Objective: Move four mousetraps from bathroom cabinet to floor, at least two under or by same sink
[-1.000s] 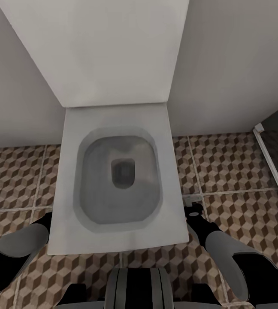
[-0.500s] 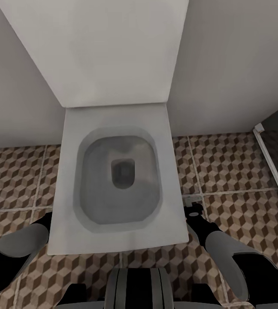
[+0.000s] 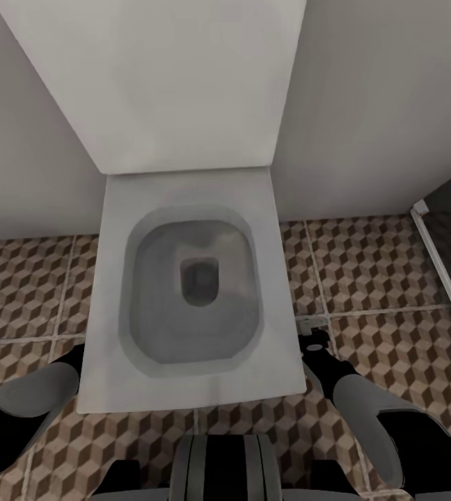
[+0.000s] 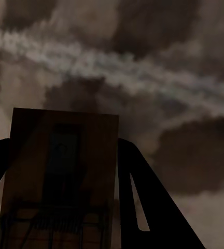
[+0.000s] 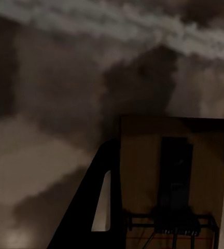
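Note:
In the left wrist view a flat brown mousetrap (image 4: 60,171) with a wire spring sits between the dark fingers (image 4: 143,202) of my left gripper (image 4: 63,142), which is shut on it just above the blurred tile. My right gripper (image 5: 171,140) is shut on a second mousetrap (image 5: 174,171) in the same way. From the head view, the right gripper (image 3: 314,341) hangs low over the cube-patterned bathroom floor (image 3: 378,271) beside the toilet's right edge. The left arm (image 3: 37,393) reaches under the toilet's left front corner. The cabinet and the bathroom sink are out of view.
A white squarish toilet (image 3: 191,390) with its lid (image 3: 163,83) raised stands directly ahead against the pale wall. A white shower-screen frame (image 3: 441,271) runs along the right. Patterned tile lies on both sides of the toilet.

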You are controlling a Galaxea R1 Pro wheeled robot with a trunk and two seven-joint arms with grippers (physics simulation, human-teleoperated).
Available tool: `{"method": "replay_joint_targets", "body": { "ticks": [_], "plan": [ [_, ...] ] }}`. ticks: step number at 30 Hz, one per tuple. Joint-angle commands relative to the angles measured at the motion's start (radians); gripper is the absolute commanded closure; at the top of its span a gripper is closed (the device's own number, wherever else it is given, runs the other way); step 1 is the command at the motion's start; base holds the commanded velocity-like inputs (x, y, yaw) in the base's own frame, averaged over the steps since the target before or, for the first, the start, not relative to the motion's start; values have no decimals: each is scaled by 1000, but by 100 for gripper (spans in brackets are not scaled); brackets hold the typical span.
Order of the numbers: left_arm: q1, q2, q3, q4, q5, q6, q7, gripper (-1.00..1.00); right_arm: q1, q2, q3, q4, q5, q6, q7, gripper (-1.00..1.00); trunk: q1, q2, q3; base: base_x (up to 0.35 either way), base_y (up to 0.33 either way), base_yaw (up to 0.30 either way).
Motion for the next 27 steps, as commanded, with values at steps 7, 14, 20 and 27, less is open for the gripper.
{"method": "replay_joint_targets", "body": {
  "ticks": [7, 14, 20, 27],
  "plan": [
    [-1, 0, -8, 0, 4, 6, 2, 100, 0, -2, -8, 15, -5, 4, 5, -100, 3, 0, -1, 0, 0, 0],
    [-1, 0, -8, 0, 4, 6, 2, 100, 0, -2, -8, 7, -5, 4, 5, -100, 3, 0, -1, 0, 0, 0],
    [-1, 0, -8, 0, 4, 6, 1, 100, 0, -2, -8, -1, -5, 4, 5, -100, 3, 0, -1, 0, 0, 0],
    [-1, 0, -8, 0, 4, 6, 2, 100, 0, -2, -8, -1, -5, 4, 5, -100, 3, 0, -1, 0, 0, 0]
  ]
}}
